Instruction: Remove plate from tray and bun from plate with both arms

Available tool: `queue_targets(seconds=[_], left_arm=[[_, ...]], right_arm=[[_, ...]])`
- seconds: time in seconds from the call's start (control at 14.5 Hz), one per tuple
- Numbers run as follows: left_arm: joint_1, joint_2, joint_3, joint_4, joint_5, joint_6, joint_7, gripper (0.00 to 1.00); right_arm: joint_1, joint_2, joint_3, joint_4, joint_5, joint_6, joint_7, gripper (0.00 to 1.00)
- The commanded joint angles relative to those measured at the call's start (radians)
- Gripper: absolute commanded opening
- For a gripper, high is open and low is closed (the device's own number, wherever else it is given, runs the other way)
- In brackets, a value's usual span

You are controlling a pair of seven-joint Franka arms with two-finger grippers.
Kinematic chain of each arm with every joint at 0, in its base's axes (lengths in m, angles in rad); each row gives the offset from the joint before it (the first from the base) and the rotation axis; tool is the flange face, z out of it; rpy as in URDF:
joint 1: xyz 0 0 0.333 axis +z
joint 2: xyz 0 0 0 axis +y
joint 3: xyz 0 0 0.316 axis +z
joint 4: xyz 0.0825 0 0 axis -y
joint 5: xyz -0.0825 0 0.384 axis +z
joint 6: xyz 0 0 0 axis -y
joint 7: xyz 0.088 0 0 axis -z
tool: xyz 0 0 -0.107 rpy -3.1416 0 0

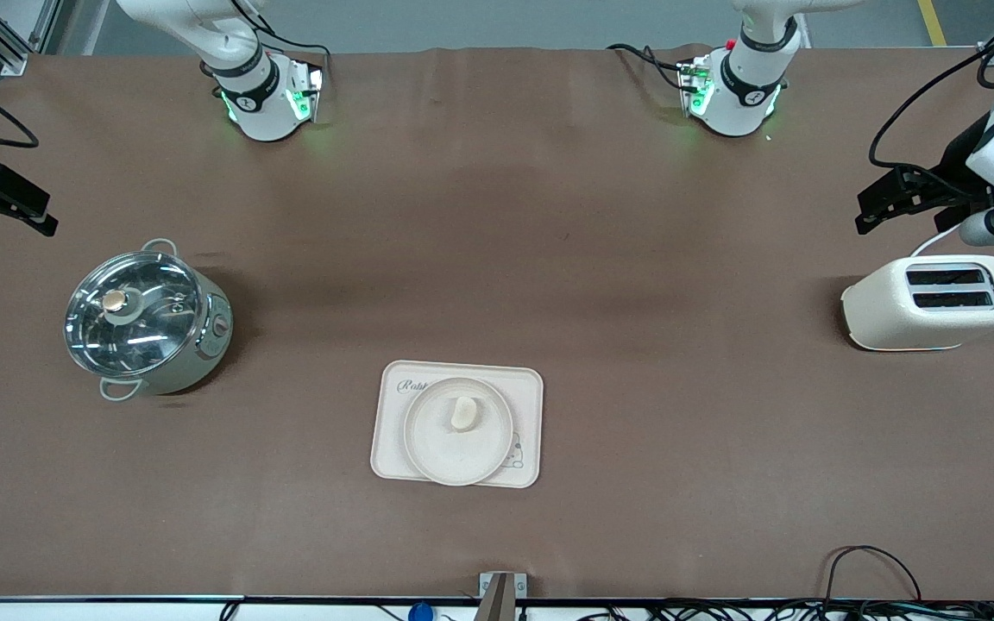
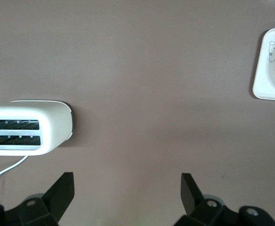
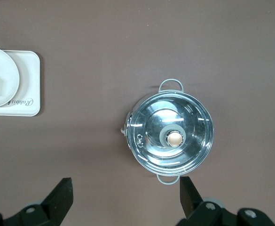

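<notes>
Both sets of fingers are spread wide with nothing between them, the left gripper (image 2: pixel 125 188) up over bare table by the toaster (image 2: pixel 28 128), the right gripper (image 3: pixel 125 193) over the lidded pot (image 3: pixel 171 136), and only the front camera shows the whole plate (image 1: pixel 437 448) on the tray (image 1: pixel 389 457) with the bun (image 1: pixel 463 412) on it.

My matt black left gripper (image 2: pixel 125 188) hangs over bare table by a smooth, glossy cream plastic toaster (image 1: pixel 933 302); my right gripper (image 3: pixel 125 190) over a shiny metal pot (image 1: pixel 145 321) with a gleaming glass lid.
</notes>
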Motion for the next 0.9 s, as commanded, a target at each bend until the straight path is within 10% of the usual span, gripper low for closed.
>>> queue_targets(seconds=[0.0,0.83], left_arm=[[-0.001,0.004,0.003,0.015,-0.007,-0.012,0.008,1.0],[-0.047,0.086,-0.011,0.015,0.039,0.053,-0.007,1.0]], right_arm=[[-0.004,-0.014,0.006,-0.021,-0.009,0.011,-0.003,1.0],[0.023,0.0,0.011,-0.029,0.021,0.0,-0.002,1.0]])
